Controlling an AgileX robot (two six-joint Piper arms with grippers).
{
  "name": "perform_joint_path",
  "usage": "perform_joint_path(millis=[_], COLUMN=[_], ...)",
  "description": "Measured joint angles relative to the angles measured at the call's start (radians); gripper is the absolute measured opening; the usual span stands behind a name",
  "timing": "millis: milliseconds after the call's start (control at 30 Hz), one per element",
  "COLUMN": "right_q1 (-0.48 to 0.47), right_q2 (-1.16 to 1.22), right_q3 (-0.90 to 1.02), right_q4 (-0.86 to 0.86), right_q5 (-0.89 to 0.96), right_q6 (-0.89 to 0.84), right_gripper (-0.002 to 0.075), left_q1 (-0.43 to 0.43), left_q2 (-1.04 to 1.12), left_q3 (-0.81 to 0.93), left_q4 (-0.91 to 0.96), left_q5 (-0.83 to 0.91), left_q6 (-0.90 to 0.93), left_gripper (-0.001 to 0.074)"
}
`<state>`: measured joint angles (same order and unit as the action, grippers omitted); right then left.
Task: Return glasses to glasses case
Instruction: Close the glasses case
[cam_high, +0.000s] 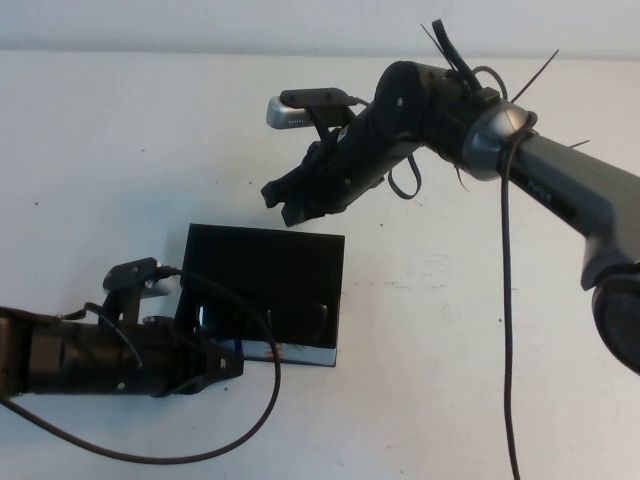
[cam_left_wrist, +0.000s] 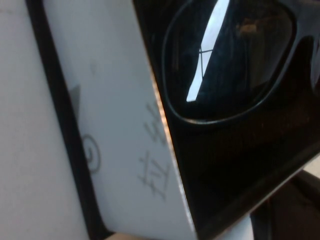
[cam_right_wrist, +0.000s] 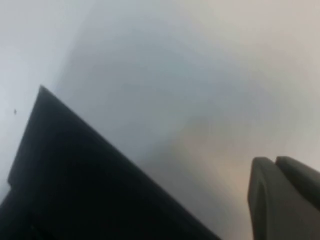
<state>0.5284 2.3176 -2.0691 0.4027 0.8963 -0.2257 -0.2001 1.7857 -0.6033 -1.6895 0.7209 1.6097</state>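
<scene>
— Glasses case where?
— On the white counter, lid raised at the back, printed front toward the near edge.

— And the glasses?
— Inside the open case, lenses up; one lens seen close in the left wrist view.

— Left tool?
— Low at the case's near left corner, touching or just beside the front wall. Cannot tell whether clenched or released.

— Right tool?
— Raised above the counter, just behind the lid, apart from it. Fingers pressed together, clenched on nothing.
</scene>
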Motion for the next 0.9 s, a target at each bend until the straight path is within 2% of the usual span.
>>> perform_joint_path(millis=[300, 533, 633, 800, 900], right_q1=[0.000, 0.000, 0.000, 0.000, 0.000], right_q2=[0.070, 0.070, 0.073, 0.083, 0.090], right_q3=[-0.179, -0.229, -0.229, -0.230, -0.230], right_q4=[0.026, 0.026, 0.013, 0.002, 0.002], right_q5=[0.197, 0.323, 0.288, 0.109, 0.095], right_q6=[0.000, 0.000, 0.004, 0.037, 0.046], right_gripper=[-0.0011, -0.0011, -0.0011, -0.0011, -0.0011], left_q1=[0.000, 0.000, 0.000, 0.000, 0.000], left_q2=[0.000, 0.000, 0.000, 0.000, 0.000], left_q3=[0.000, 0.000, 0.000, 0.000, 0.000], left_q4=[0.000, 0.000, 0.000, 0.000, 0.000], left_q5=[0.000, 0.000, 0.000, 0.002, 0.001], left_q6=[0.001, 0.001, 0.001, 0.001, 0.001], left_gripper=[-0.0004, -0.0004, -0.0004, -0.0004, -0.0004])
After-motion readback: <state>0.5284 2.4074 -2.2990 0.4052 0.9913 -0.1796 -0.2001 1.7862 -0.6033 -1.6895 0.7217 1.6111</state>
